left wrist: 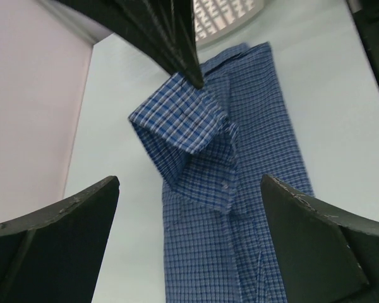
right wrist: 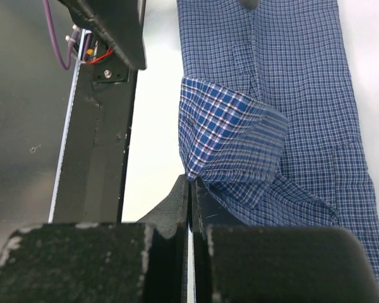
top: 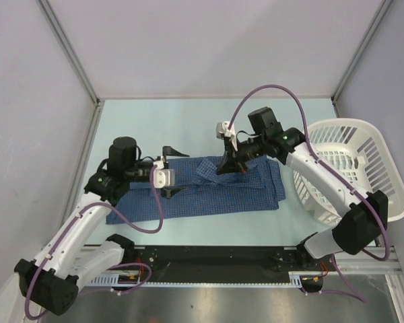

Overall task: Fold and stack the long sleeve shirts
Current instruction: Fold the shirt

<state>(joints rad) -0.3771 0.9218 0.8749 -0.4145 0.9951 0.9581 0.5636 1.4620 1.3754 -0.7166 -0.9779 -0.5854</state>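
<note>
One blue check long sleeve shirt (top: 209, 192) lies flat as a long band across the table. My right gripper (top: 222, 169) is shut on a folded cuff corner of the shirt (right wrist: 230, 136) and lifts it a little off the rest of the cloth (right wrist: 192, 183). My left gripper (top: 176, 171) is open and empty. It hovers over the shirt's left part, with the cloth (left wrist: 221, 208) showing between its fingers (left wrist: 69, 214). The right gripper's tips pinching the corner also show in the left wrist view (left wrist: 192, 69).
A white slatted laundry basket (top: 353, 165) stands upright at the right of the table; its rim shows in the left wrist view (left wrist: 230, 16). Grey walls close off the table on the left, back and right. The black base rail (right wrist: 98, 126) runs along the near edge.
</note>
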